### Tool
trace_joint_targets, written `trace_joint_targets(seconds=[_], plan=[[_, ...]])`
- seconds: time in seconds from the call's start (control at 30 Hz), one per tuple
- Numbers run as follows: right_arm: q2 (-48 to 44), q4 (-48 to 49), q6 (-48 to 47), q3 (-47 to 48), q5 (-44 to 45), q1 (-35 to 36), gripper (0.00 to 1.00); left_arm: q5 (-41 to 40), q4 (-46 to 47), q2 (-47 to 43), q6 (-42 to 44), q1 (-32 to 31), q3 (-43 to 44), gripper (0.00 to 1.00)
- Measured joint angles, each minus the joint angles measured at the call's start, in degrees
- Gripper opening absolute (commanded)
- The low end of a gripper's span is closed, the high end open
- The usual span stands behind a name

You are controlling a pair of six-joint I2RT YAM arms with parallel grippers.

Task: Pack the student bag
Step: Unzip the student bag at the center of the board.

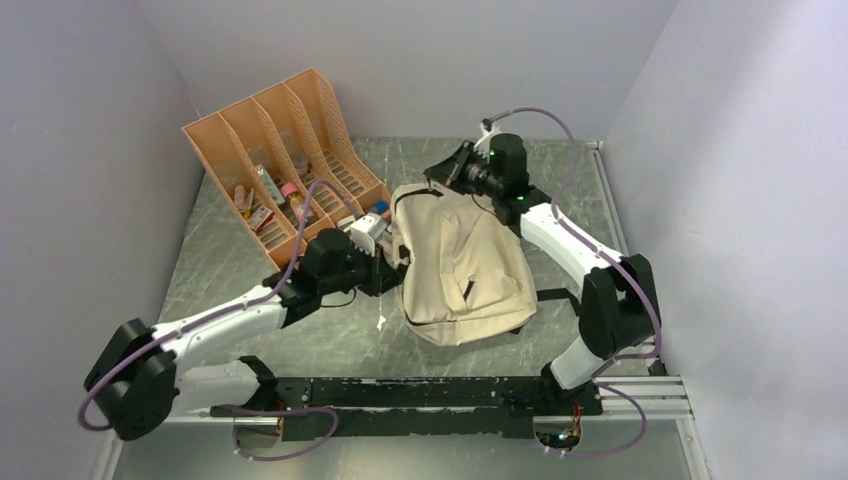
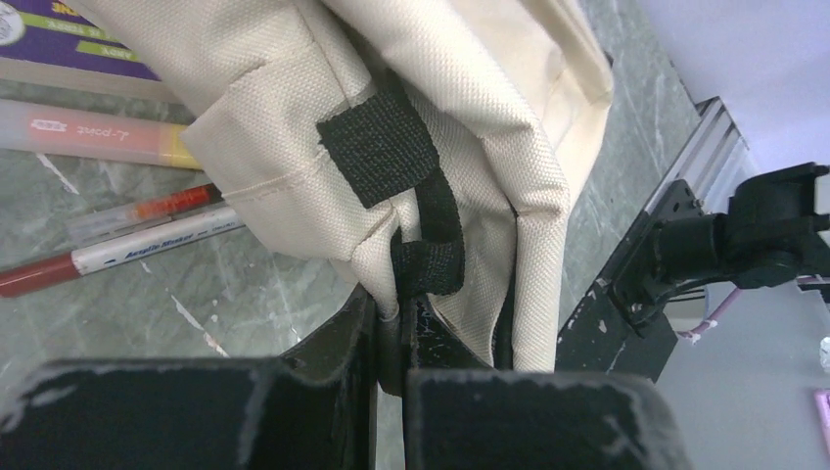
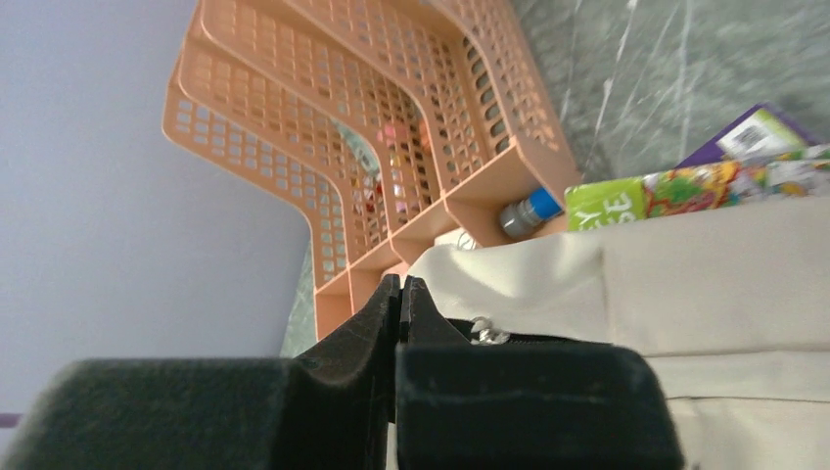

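The student bag [image 1: 462, 265], beige with black straps, lies on the table's middle. My left gripper [image 1: 393, 268] is at its left edge. In the left wrist view the left gripper [image 2: 396, 311] is shut on a fold of the student bag [image 2: 470, 88], right at a black strap loop [image 2: 428, 264]. My right gripper [image 1: 441, 175] is at the bag's far top corner. In the right wrist view the right gripper [image 3: 401, 284] is shut with nothing showing between the tips. A metal zipper pull [image 3: 482, 331] on the bag's black zipper lies just beside its right finger.
An orange file organizer [image 1: 282, 150] holding small items stands at the back left. A blue-capped tube lies in its front compartment, and a green box [image 3: 685, 191] and a purple box [image 3: 749, 132] lie between it and the bag. Pens [image 2: 127, 250] and a purple book [image 2: 69, 34] lie by the bag's left edge.
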Motion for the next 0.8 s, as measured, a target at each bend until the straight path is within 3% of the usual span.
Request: trace_joint_targets(seconds=[0.2, 0.4, 0.53, 0.8], plan=[[-4.8, -0.3, -0.2, -0.6, -0.1, -5.4, 0.0, -2.7, -5.2, -13.9, -1.3, 0.0, -3.3, 0.05], [-6.3, -0.7, -0.7, -0.6, -3.1, -8.0, 0.0, -4.3, -7.7, -25.3, -3.6, -0.1, -6.0, 0.36], [-6.4, -0.7, -1.6, -0.6, -5.2, -9.0, 0.0, -5.5, -10.9, -28.3, -4.0, -0.1, -5.4, 0.39], [-9.6, -2.3, -4.4, -0.6, -6.1, -9.7, 0.0, -13.8, -20.7, -30.0, -1.4, -0.3, 4.1, 0.68]])
